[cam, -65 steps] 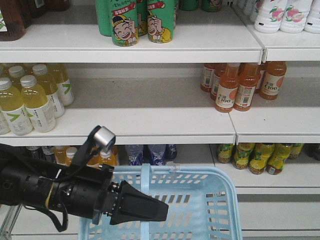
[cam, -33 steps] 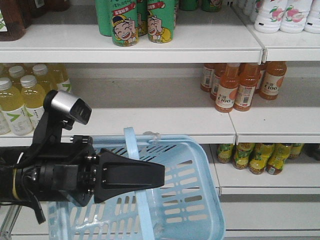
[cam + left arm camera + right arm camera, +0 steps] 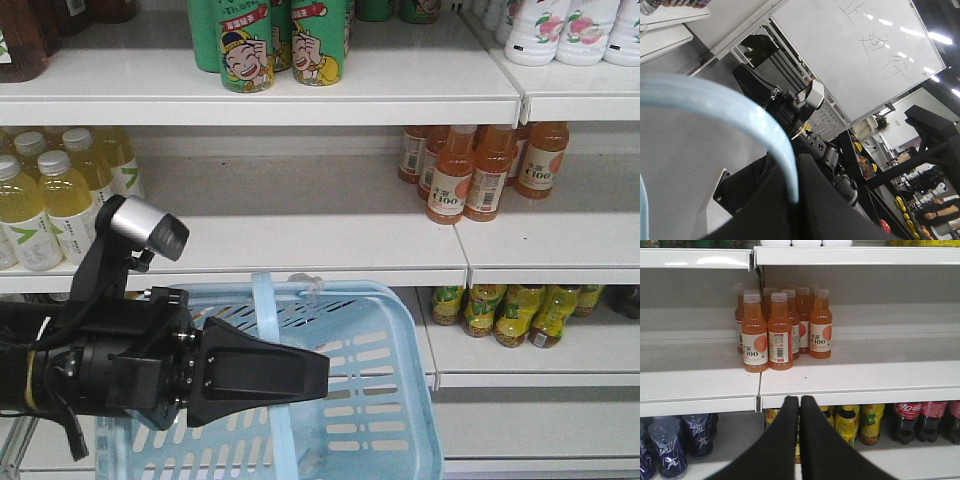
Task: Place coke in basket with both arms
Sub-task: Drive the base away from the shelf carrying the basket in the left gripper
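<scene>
A light blue slotted basket (image 3: 385, 395) hangs tilted in front of the lower shelves. My left gripper (image 3: 322, 372) is shut on its thin pale blue handle (image 3: 263, 312), with a silver-topped camera above the wrist. In the left wrist view the handle (image 3: 740, 107) curves down between the shut black jaws of the left gripper (image 3: 792, 167). My right gripper (image 3: 800, 399) is shut with nothing in it and points at the shelf edge below the orange bottles. The basket's inside looks bare where I can see it. The coke is on the lower shelf, at the right of the right wrist view.
White shelves (image 3: 300, 250) hold orange juice bottles (image 3: 780, 330), pale yellow bottles (image 3: 45, 205) and green cans (image 3: 285, 40). On the lower shelf stand dark plastic cola bottles (image 3: 907, 420), yellow bottles (image 3: 847, 425) and blue bottles (image 3: 665, 445). A whiteboard (image 3: 855, 50) stands behind me.
The left arm has lifted the basket by its handle and swung it left, then settled slightly lower. The basket now hangs tilted.
</scene>
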{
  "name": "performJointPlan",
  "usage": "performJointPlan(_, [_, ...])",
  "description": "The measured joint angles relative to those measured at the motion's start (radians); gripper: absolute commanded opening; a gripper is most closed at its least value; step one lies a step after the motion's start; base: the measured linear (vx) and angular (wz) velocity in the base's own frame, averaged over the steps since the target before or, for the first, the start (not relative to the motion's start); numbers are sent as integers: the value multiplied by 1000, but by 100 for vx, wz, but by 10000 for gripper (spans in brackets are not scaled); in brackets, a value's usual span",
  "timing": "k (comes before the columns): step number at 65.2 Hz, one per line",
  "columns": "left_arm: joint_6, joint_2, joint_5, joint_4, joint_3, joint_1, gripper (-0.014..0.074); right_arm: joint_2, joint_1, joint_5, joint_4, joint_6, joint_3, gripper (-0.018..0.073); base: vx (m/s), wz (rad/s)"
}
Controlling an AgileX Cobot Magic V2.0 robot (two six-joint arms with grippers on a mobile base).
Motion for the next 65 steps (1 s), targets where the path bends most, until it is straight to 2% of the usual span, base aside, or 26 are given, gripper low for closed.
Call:
performJointPlan(32, [0,0,0,0,0,0,-7,0,0,0,0,0,0,-5,-4,-16])
performJointPlan(65, [0,0,0,0,0,0,-7,0,0,0,0,0,0,-5,-6,-37])
